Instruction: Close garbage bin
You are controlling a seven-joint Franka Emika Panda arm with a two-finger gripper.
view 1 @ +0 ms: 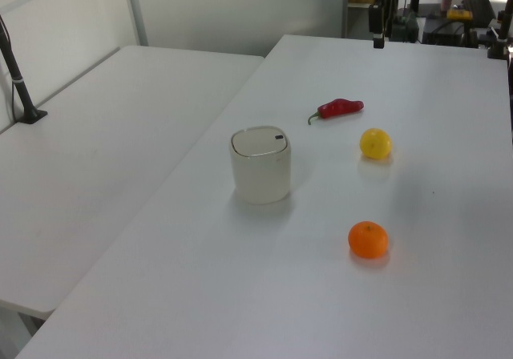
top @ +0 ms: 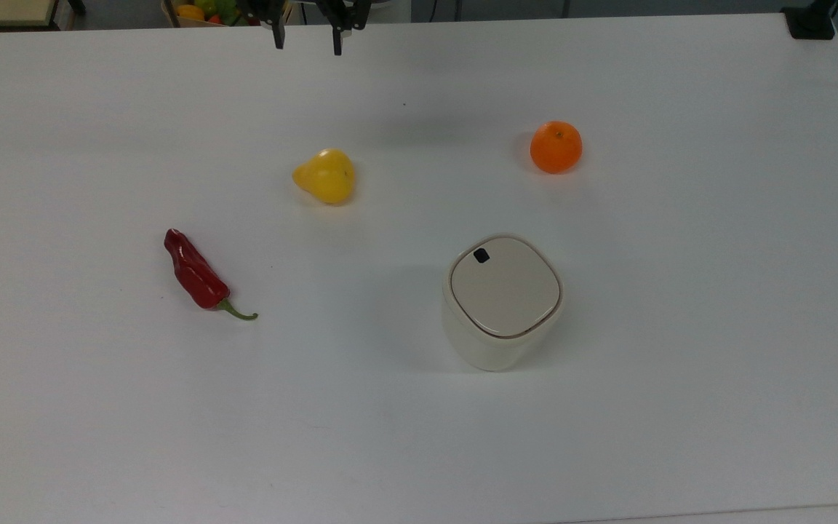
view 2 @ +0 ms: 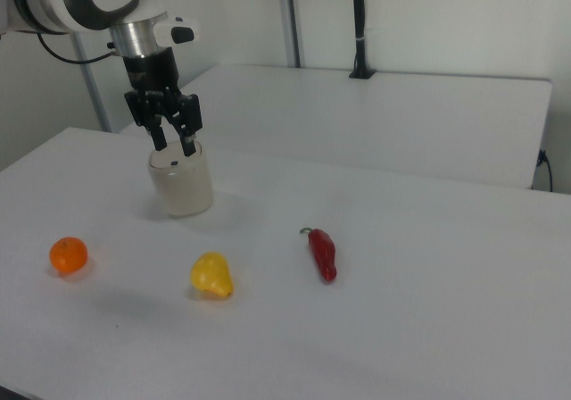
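Gripper [top: 306, 40] fingers are standing apart and holding nothing; I am reading it as hovering at the far edge of the white table [top: 681, 407] in the top view, above the surface. I am judging the task as essentially complete: the small cream-white plastic garbage bin [top: 500, 320] with the rounded-square body is showing its beige hinged lid [top: 505, 287] lying flat and flush with the rim, the small black square mark [top: 481, 255] facing up. Nothing appears left to do except confirming the lid is seated. The garbage bin is sitting well apart from the gripper, toward the top view's lower right, upright on the table.
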